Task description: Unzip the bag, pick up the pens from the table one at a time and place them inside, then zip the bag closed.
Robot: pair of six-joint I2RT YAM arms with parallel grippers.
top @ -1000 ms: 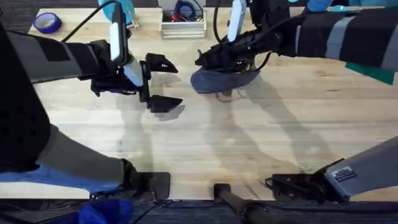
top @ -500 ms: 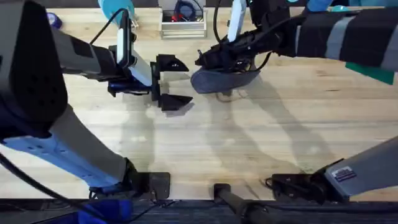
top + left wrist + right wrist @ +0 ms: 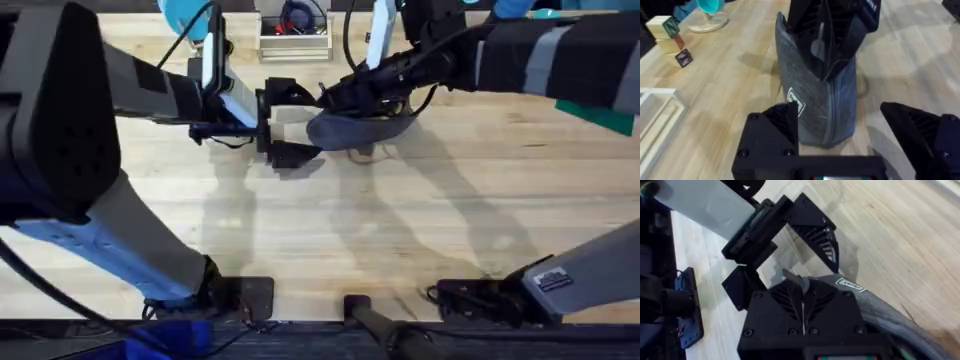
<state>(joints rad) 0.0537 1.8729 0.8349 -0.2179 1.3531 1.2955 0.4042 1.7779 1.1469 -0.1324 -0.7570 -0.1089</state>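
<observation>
Blue-grey bag (image 3: 360,127): one; in one hand.

The bag (image 3: 822,107) is a blue-grey woven cloth with a matt, slightly felted look; a stitched seam runs down its side and a small white printed label (image 3: 796,98) is sewn flat onto it. The bench (image 3: 400,220) is pale wood in planks, its grain visible, with a smooth finish that carries a soft sheen. The left gripper (image 3: 860,137) has fingers (image 3: 772,127) of black matt plastic, ribbed along the inner faces. The right gripper (image 3: 802,292) is the same black matt plastic, with fine ridges on its pads and small round screw heads set into its body.
</observation>
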